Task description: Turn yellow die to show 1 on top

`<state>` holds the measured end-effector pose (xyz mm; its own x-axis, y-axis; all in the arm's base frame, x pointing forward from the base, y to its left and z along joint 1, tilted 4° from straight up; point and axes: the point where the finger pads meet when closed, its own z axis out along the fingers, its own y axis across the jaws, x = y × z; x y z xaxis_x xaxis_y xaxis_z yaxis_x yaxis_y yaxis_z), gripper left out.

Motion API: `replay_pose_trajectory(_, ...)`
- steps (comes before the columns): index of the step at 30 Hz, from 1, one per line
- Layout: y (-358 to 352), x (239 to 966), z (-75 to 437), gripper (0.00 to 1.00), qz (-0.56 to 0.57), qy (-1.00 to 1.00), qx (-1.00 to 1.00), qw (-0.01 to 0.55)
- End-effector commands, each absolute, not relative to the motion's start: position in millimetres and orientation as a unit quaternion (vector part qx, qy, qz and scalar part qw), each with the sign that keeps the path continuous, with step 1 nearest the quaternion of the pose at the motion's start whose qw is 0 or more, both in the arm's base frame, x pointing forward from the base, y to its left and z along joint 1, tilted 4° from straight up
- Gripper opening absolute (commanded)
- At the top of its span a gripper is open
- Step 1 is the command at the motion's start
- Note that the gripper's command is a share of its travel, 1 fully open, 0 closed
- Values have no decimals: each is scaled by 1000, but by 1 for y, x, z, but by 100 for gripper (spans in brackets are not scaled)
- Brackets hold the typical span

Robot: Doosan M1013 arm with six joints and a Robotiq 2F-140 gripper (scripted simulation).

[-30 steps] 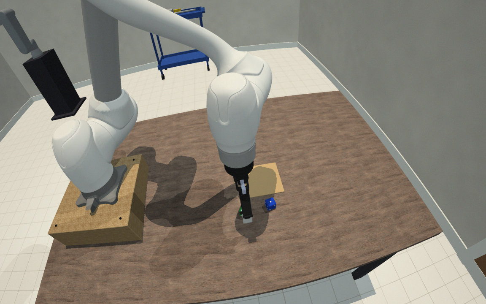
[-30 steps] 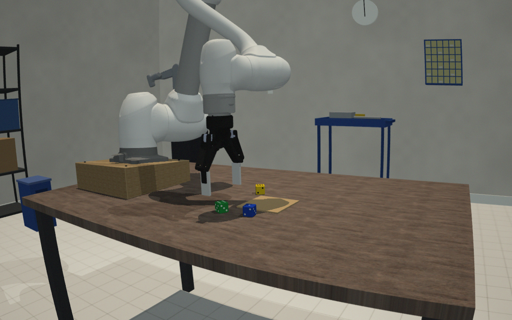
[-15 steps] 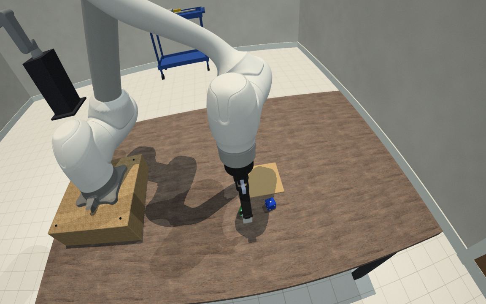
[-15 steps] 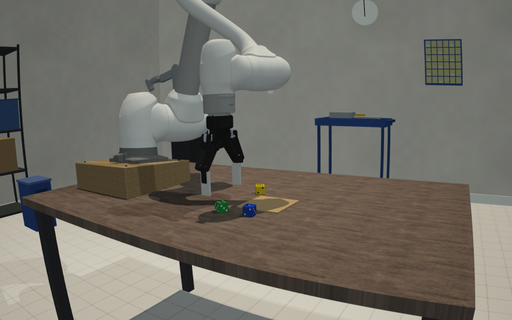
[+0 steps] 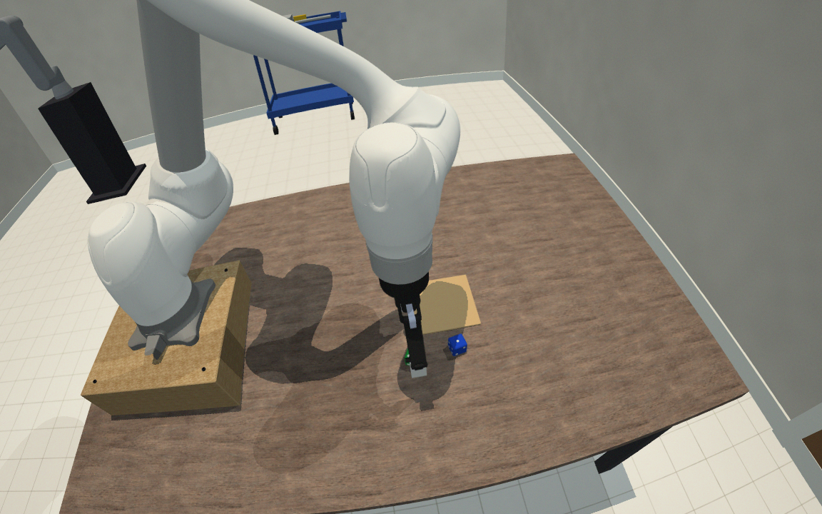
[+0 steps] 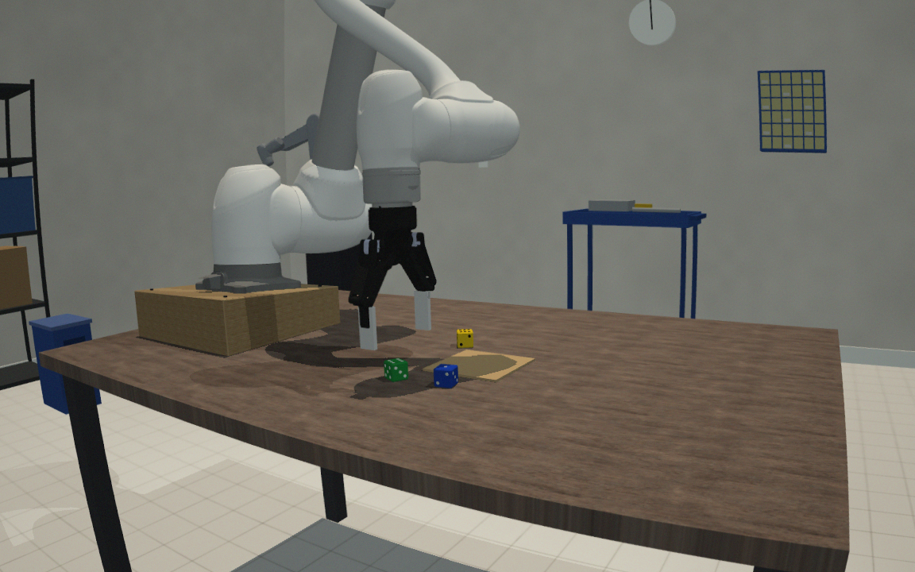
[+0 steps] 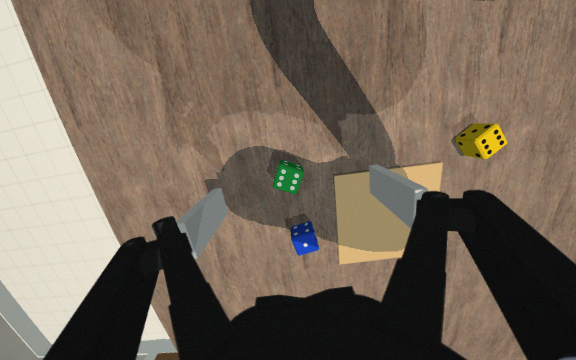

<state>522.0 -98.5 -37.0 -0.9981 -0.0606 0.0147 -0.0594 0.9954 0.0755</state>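
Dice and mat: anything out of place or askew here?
No die is on the mat. The yellow die, green die and blue die all lie flat on the table, none stacked. The open gripper hangs above, holding nothing.
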Motion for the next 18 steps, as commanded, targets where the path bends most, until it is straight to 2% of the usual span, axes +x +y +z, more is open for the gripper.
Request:
replay_pose_trajectory(1,-98,522,-37,100,-38,-999,30,8)
replay_pose_trajectory(7,-98,528,-37,100,-38,-999,30,8)
replay_pose_trajectory(18,-89,581,-37,100,-38,-999,30,8)
